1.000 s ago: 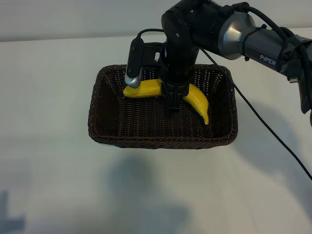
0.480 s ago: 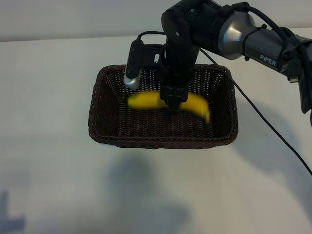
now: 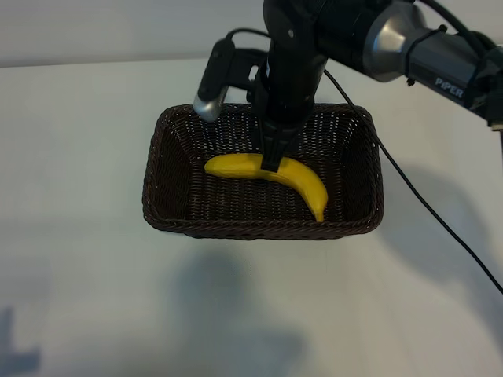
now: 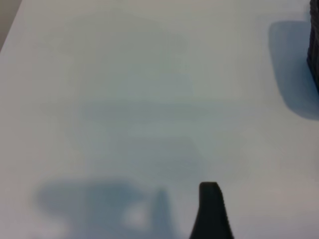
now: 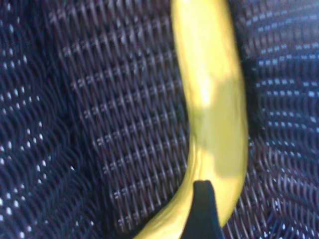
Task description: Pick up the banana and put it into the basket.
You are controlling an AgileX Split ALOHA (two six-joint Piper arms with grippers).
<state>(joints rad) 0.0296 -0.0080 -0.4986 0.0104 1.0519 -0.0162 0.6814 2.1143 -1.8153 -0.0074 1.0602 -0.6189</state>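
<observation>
The yellow banana [image 3: 271,174] lies on the floor of the dark brown wicker basket [image 3: 259,229], its pointed tip toward the basket's front right. My right gripper [image 3: 272,159] hangs straight down over the banana's middle, open, with nothing in it. In the right wrist view the banana [image 5: 214,99] rests on the weave [image 5: 99,124], and one dark fingertip [image 5: 202,211] shows in front of it. The left arm is out of the exterior view. Its wrist view shows one dark fingertip [image 4: 210,211] over bare white table, open and holding nothing.
The basket stands in the middle of a white table [image 3: 78,298]. A black cable [image 3: 424,212] runs from the right arm across the table to the right of the basket. A dark edge [image 4: 314,50] shows at the border of the left wrist view.
The right gripper has opened and risen. The banana has dropped from it and now lies lower and nearer the front of the basket. The left gripper has not moved.
</observation>
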